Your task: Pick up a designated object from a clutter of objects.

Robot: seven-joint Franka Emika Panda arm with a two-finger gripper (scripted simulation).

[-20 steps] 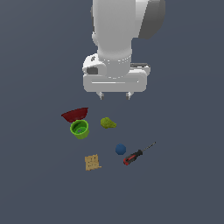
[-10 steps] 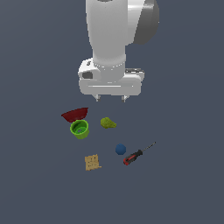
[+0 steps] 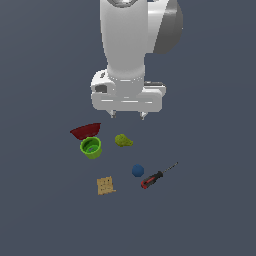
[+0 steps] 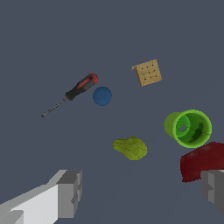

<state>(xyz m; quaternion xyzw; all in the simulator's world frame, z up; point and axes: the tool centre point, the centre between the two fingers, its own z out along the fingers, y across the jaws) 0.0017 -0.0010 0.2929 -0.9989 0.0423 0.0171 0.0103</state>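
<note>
The gripper (image 3: 127, 116) hangs high above the clutter, jaws spread wide and holding nothing. The screwdriver (image 3: 157, 176) lies flat on the floor at the clutter's edge toward the exterior view's right, just beside the blue ball (image 3: 138, 170). Its long axis runs diagonally, handle toward the ball and shaft pointing away, so the jaws will probably need to close across that line.

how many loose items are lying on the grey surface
6: dark red bowl touching green cup, olive-green lumpy piece, blue ball beside red-and-black-handled screwdriver, tan square cracker. None looks hidden.
</note>
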